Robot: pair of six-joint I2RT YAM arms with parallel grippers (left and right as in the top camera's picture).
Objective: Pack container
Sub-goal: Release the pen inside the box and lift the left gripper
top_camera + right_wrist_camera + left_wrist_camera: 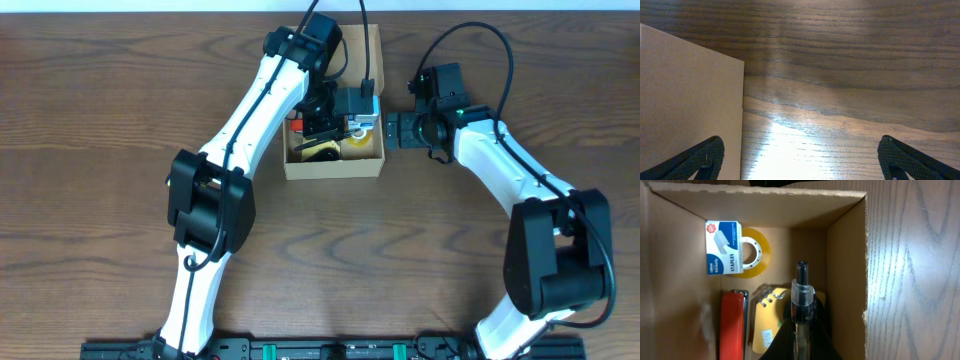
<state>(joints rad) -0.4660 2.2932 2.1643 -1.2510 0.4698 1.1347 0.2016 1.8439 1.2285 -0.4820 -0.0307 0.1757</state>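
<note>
Left gripper (800,339): clamped on a pen (801,297) with a black cap and clear barrel, which stands out ahead of the dark fingers. In the overhead view this gripper (325,125) is down inside the container (335,168).
Right gripper (800,160): released, with its two fingertips spread wide at the lower corners of its wrist view and nothing between them. From overhead it (395,130) sits just beside the container's right wall, outside it.
Container: tan cardboard box, open at the top, on the wooden table (400,260) at the far middle. Its inner walls (845,280) surround the left gripper on all visible sides. Its outer wall (690,100) fills the left of the right wrist view, near the left fingertip; whether they touch I cannot tell.
Contents: a white and blue staples box (724,247) in the far corner, touching a tape roll (756,251). A red stapler (732,325) lies along one side wall, and a yellow packet (767,315) lies beside it, under the pen.
Table beside the box: bare wood grain (840,75) with a bright glare patch.
</note>
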